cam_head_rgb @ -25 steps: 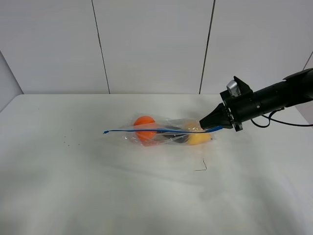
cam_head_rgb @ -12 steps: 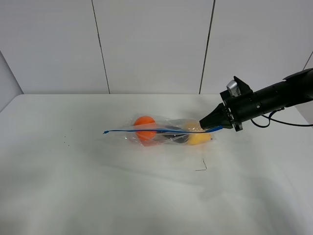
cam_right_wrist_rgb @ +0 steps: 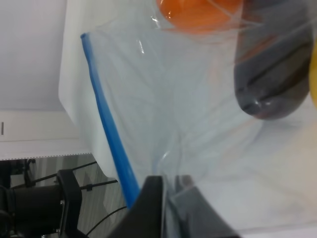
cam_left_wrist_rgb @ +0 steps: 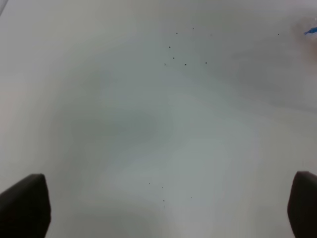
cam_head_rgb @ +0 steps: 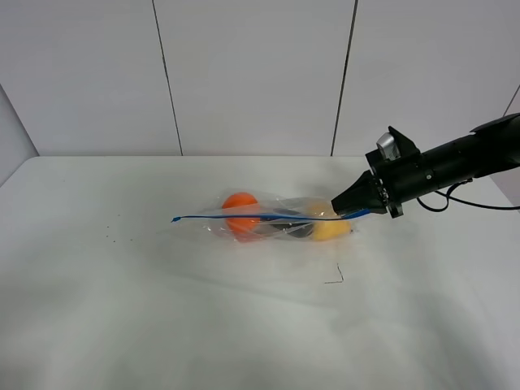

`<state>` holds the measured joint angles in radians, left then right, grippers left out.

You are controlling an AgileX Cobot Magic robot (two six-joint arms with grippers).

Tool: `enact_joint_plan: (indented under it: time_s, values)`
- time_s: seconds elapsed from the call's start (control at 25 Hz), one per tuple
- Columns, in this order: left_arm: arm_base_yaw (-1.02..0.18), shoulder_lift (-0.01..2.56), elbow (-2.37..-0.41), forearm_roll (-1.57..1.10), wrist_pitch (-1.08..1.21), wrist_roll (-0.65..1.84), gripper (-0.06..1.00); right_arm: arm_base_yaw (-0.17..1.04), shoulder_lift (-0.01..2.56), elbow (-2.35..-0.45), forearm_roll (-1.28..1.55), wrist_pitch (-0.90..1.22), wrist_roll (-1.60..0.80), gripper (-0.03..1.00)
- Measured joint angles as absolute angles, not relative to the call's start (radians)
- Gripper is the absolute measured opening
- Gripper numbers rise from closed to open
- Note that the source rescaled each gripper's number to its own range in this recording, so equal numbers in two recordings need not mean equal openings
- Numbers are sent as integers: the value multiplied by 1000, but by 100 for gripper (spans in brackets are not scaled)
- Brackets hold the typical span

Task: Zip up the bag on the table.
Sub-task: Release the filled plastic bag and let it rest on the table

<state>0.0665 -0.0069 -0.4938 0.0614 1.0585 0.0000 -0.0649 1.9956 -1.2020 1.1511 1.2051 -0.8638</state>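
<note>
Nothing has shifted since earlier frames. Clear crinkly plastic zip bag (cam_head_rgb: 276,221) with toy produce lies mid white desk (cam_head_rgb: 162,309). Right pincer (cam_head_rgb: 351,213) pinches blue zipper strip (cam_right_wrist_rgb: 110,129) end. Left pincer (cam_left_wrist_rgb: 163,208) spread, empty. Film looks light, floppy, slippery; grip strip.

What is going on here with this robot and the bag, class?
The right end effector is shut on one end of the thin blue zipper strip of a clear plastic zip bag holding toy produce, which lies on the plain white table. The left end effector is open over bare tabletop, away from the bag.
</note>
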Motion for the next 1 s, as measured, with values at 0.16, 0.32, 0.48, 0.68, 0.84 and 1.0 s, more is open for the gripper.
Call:
enact_joint_plan:
  time_s: [0.16,0.32,0.48,0.68,0.84,1.0]
  values:
    - [67,-7,-494,61,1059,0,100,-65,1996,-1202,1155,1205,-864,50]
    - [67,-7,-494,61,1059,0,100,-65,1996,-1202,1155,1205,-863,91]
    - [67,-7,-494,61,1059,0,100,-65,1996,-1202,1156,1205,-852,99]
    - [67,-7,-494,61,1059,0,100,-65,1993,-1202,1149,1205,-827,100]
    - [67,-7,-494,61,1059,0,100,-65,1965,-1202,1112,1206,-818,100]
    - [67,-7,-494,61,1059,0,100,-65,1918,-1202,1058,1189,-765,100]
